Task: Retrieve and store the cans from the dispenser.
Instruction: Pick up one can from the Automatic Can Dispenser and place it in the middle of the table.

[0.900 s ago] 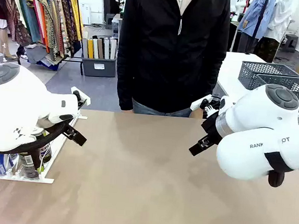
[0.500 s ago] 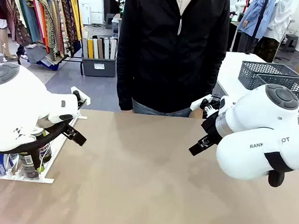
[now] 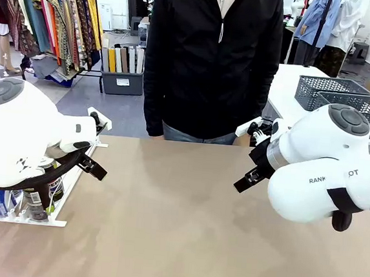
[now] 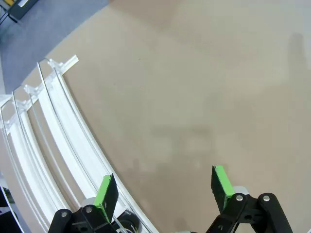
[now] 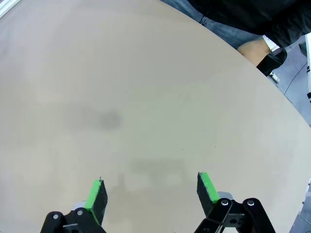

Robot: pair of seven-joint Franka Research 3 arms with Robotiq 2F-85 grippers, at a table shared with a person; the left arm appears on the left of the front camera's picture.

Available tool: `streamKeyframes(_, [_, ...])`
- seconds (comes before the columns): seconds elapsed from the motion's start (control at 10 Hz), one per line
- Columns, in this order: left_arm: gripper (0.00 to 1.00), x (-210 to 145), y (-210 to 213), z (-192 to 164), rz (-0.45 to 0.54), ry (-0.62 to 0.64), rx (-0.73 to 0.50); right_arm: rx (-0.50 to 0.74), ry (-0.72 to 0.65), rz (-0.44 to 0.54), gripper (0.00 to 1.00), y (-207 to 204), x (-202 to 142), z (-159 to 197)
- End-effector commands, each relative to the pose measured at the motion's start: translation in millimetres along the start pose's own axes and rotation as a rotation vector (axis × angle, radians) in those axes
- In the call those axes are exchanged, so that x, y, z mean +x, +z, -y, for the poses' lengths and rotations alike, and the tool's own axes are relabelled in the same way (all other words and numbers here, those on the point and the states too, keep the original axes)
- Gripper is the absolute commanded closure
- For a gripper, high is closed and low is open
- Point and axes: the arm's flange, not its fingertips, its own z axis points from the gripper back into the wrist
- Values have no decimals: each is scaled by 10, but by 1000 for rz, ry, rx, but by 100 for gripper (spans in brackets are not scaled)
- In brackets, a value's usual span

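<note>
Posed with left gripper (image 4: 163,185) and right gripper (image 5: 152,190) both spread open, empty, above the table (image 3: 176,235). Showed cans (image 3: 36,204) lying in the dispenser (image 3: 69,192) under the left arm. Likely needed squaring over a front can.

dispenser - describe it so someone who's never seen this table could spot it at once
Start at the tan table and go to its left edge under the robot's left arm. There sits the dispenser, a low white rack with cans at its front edge. Unlike the grey mesh baskets far right, it has long parallel rails.
</note>
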Motion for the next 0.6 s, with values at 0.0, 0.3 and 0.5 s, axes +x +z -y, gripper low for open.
streamKeyframes(0.0, [0, 1, 2, 1, 0, -1, 0, 0, 0, 0, 0, 0, 0, 1])
streamKeyframes(0.3, [0, 1, 2, 1, 0, -1, 0, 0, 0, 0, 0, 0, 0, 1])
streamKeyframes(0.5, [0, 1, 2, 1, 0, -1, 0, 0, 0, 0, 0, 0, 0, 1])
